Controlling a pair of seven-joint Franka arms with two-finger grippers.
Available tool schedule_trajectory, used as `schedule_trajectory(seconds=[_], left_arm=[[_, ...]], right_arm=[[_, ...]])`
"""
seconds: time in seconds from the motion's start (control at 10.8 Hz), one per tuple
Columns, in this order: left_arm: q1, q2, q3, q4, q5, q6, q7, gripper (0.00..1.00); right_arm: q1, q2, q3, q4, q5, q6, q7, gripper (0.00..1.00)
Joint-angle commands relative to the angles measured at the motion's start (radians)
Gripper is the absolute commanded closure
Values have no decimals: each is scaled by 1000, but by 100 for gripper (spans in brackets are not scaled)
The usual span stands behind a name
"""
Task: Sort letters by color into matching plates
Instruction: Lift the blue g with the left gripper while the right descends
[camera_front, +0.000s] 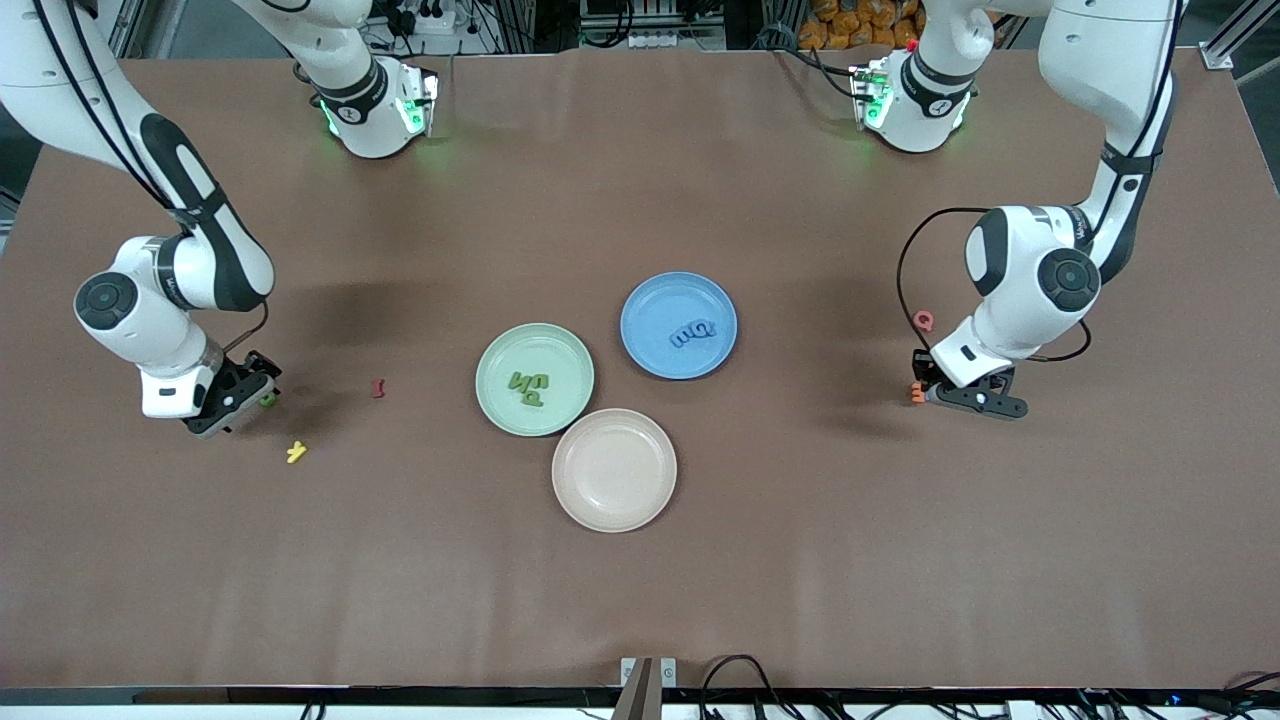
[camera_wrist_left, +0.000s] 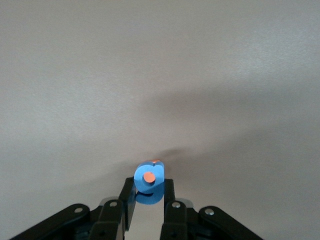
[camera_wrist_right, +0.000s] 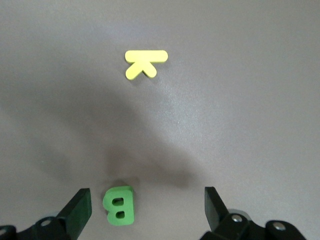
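My left gripper is shut on a blue letter, and an orange spot shows in the letter's hole. In the front view the left gripper is low over an orange letter toward the left arm's end of the table. My right gripper is open and low over the table. A green letter B lies flat between its fingers, close to one of them. This right gripper and the green letter are toward the right arm's end. The mint green plate holds green letters. The blue plate holds blue letters.
An empty beige plate sits nearer the front camera than the two colored plates. A yellow letter K and a red letter lie near the right gripper. A pink letter Q lies beside the left arm.
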Motion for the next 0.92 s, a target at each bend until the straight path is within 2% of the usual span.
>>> schedule_trajectory(seconds=[0.0, 0.83], left_arm=[[-37, -18, 4, 3, -7, -37, -69, 100], [-142, -21, 2, 51, -6, -108, -265, 100]], right_arm=[[-41, -11, 20, -6, -16, -13, 1, 0], [-46, 9, 40, -13, 26, -16, 3, 0]])
